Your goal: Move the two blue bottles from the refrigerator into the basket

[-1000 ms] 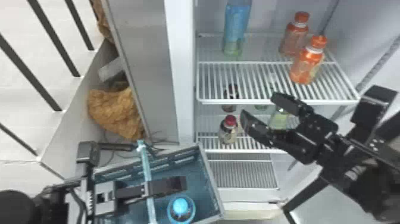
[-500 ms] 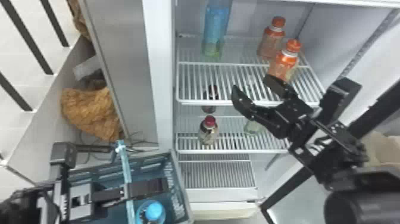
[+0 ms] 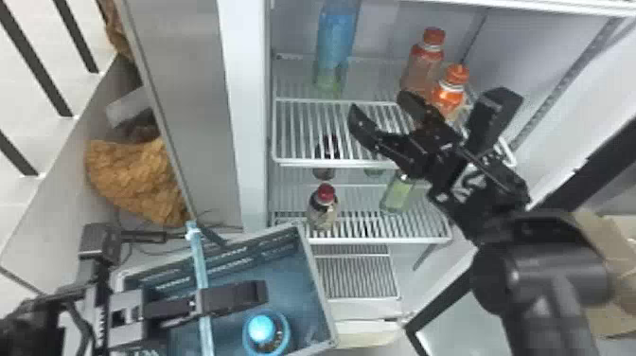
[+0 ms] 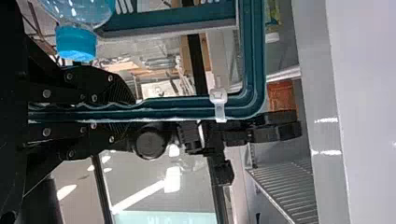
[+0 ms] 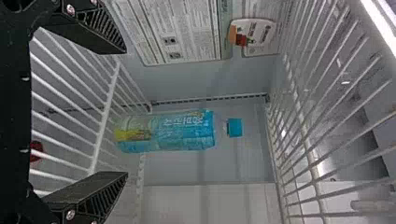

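Note:
In the head view, a blue bottle (image 3: 336, 40) stands at the left of the refrigerator's upper shelf; my right gripper (image 3: 381, 105) is open below and right of it. In the right wrist view the blue bottle (image 5: 187, 130) with its blue cap lies beyond the open right gripper (image 5: 126, 112), untouched. Another blue-capped bottle (image 3: 261, 328) is inside the teal basket (image 3: 314, 265). My left gripper (image 3: 201, 300) is shut on the basket's handle. The left wrist view has the left gripper (image 4: 126, 111) clamped on that teal handle (image 4: 177, 108), beside the blue-capped bottle (image 4: 76, 43).
Two orange-capped bottles (image 3: 449, 94) stand right on the upper shelf (image 3: 331, 163), close to the right gripper. A red-capped bottle (image 3: 324, 208) and a green bottle (image 3: 398, 191) are on the shelf below. The refrigerator's left wall edge (image 3: 246, 94) rises behind the basket.
The right gripper has moved level toward the upper shelf and the blue bottle, still open. The head view has shifted rightward. The left gripper has kept its hold on the basket.

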Tool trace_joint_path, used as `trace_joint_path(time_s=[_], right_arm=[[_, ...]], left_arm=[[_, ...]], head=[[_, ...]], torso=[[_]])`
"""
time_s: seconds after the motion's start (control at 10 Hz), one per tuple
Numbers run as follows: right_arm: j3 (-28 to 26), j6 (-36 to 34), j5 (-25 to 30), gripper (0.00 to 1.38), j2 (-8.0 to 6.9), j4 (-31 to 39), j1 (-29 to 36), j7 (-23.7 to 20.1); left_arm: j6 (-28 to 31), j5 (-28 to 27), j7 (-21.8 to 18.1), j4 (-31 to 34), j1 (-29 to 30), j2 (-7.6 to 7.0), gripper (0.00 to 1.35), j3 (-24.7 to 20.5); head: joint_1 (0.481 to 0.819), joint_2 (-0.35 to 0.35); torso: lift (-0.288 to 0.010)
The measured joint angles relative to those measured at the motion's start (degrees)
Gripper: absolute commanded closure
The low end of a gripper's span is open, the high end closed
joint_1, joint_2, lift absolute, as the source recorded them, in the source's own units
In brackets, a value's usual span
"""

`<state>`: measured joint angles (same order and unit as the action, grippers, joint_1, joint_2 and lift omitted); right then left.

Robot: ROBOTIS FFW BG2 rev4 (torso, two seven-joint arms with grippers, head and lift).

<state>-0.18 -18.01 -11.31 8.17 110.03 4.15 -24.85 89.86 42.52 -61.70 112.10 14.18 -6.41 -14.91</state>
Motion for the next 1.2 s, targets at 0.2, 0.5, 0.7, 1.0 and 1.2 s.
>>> trace_joint_path(time_s=[0.2,0.5,0.7,1.0,1.2], right_arm=[[1.9,1.1,-0.1,0.11,-0.17,-6.0,-5.5,1.4],[4.6,1.9,-1.0,0.10,-0.53,-16.1,-14.3,2.7],[6.4,2.6,-1.9,0.10,-0.53,-22.0,-19.5,3.4],[8.8,2.9,-2.7,0.10,-0.70,-28.1,-24.8,5.1],[10.3,3.2,-2.7,0.10,-0.82,-32.1,-28.3,6.2]], left_arm=[[0.0,0.1,0.0,-0.3,-0.1,0.00,1.20,0.2],[0.0,0.4,0.1,-0.7,-0.7,-0.19,1.20,0.7],[0.0,0.6,0.1,-1.0,-1.0,-0.36,1.20,1.0],[0.0,0.8,0.1,-1.1,-1.4,-0.55,1.20,1.2],[0.0,1.0,0.1,-1.4,-1.9,-0.68,1.20,1.6]], head=[[0.695,-0.103],[0.695,-0.083],[0.695,-0.074],[0.695,-0.059],[0.695,-0.055]], torso=[[-0.010],[-0.010],[-0.010],[-0.010],[-0.010]])
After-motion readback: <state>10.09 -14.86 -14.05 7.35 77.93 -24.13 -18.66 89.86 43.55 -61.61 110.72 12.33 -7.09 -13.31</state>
